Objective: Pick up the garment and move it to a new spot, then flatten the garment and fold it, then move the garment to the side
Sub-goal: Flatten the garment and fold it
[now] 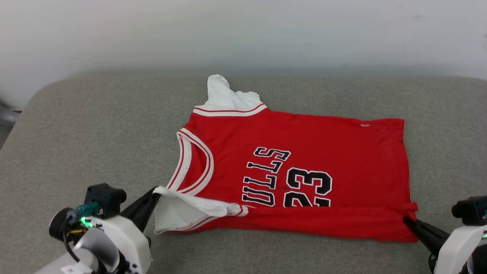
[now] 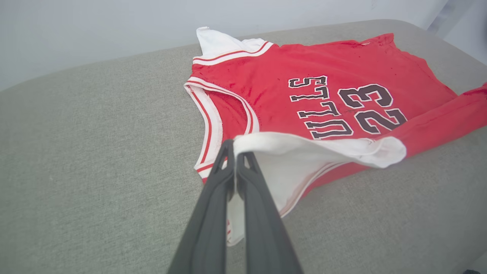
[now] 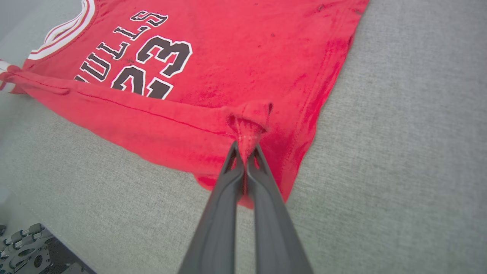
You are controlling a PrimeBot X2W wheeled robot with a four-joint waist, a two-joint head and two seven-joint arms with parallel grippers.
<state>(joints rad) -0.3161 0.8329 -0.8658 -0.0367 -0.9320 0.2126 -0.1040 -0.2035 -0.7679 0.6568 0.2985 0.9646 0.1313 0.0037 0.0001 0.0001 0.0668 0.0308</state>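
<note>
Head view: the garment [image 1: 323, 152] lies spread on a grey padded surface [image 1: 95, 133], centre to right of frame. The collar is toward the left, the hem toward the right, and the lettering and "23" run sideways. Its lower edge is folded up in a red band that covers the bottom of the digits. One white sleeve [image 1: 224, 95] pokes up at top centre. The left gripper [image 1: 154, 192] at lower left is clenched on the other white sleeve [image 1: 182, 211]. The right gripper [image 1: 406, 220] at lower right is clenched on the red hem corner. A pale wall [image 1: 243, 30] runs across the top.

Left wrist view: dark fingers rise from bottom centre, pressed together, with the white sleeve edge pinched at the tips. The sleeve drapes off to the right. The garment fills the upper right.

Right wrist view: fingers are closed tight on bunched red fabric at the hem corner, mid-frame. The garment covers the upper left and grey surface the right. There is a dark metal part [image 3: 23, 251] in the lower left corner; I cannot tell what it is.
</note>
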